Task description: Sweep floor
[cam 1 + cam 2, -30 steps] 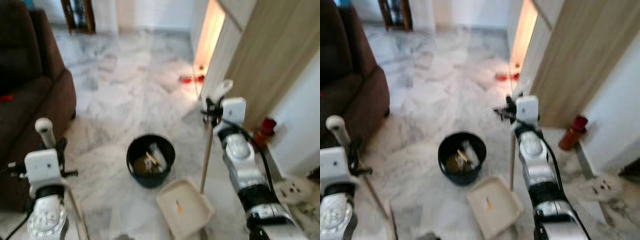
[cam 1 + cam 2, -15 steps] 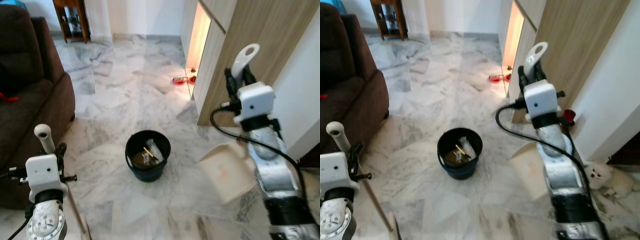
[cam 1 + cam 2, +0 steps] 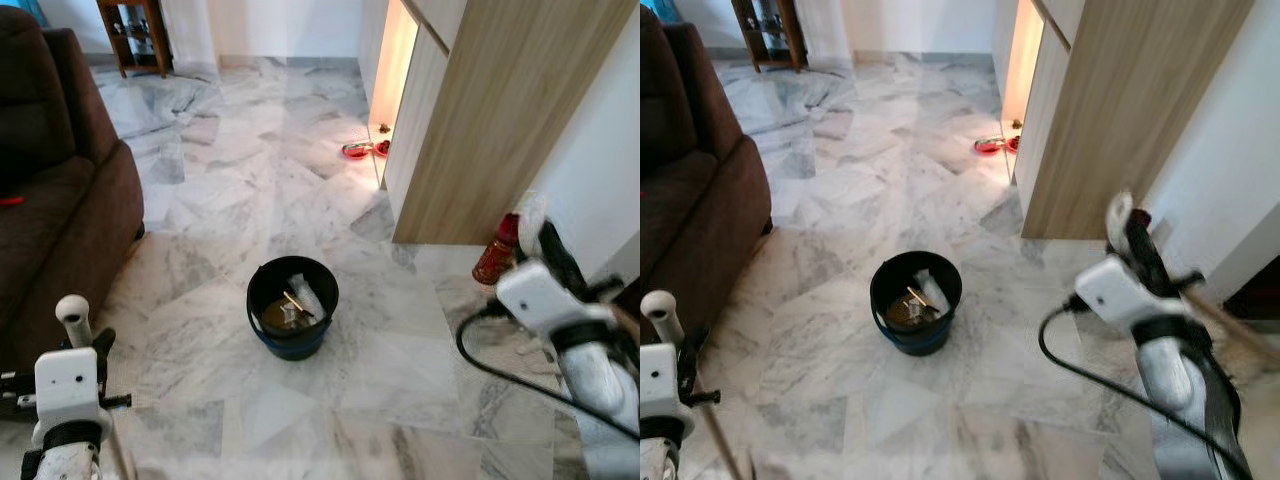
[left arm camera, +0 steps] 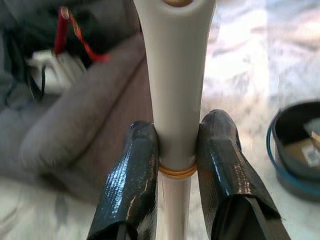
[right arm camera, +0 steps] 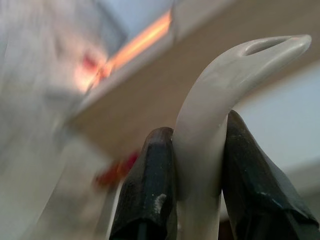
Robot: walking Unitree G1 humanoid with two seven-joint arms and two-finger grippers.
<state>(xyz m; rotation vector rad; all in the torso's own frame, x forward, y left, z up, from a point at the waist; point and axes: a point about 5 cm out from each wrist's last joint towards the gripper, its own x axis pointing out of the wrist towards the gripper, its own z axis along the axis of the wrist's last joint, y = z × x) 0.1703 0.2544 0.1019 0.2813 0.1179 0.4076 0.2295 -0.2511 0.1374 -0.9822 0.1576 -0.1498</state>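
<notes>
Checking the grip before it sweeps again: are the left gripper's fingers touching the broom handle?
Touching. The left wrist view shows both black fingers of the left gripper pressed against the white broom handle, one on each side, with no gap.

White wrist housings, silver ribbed forearms; looped black cable at lower right; each end effector [image 4: 177, 167] has two tape-wrapped black fingers [image 5: 148, 190].

Bright even daylight, warm glow from the lit cabinet niche [image 3: 400, 60], soft reflections on the marble floor [image 3: 250, 190], right arm [image 3: 560, 320] motion-blurred, wrist-view backgrounds out of focus.
</notes>
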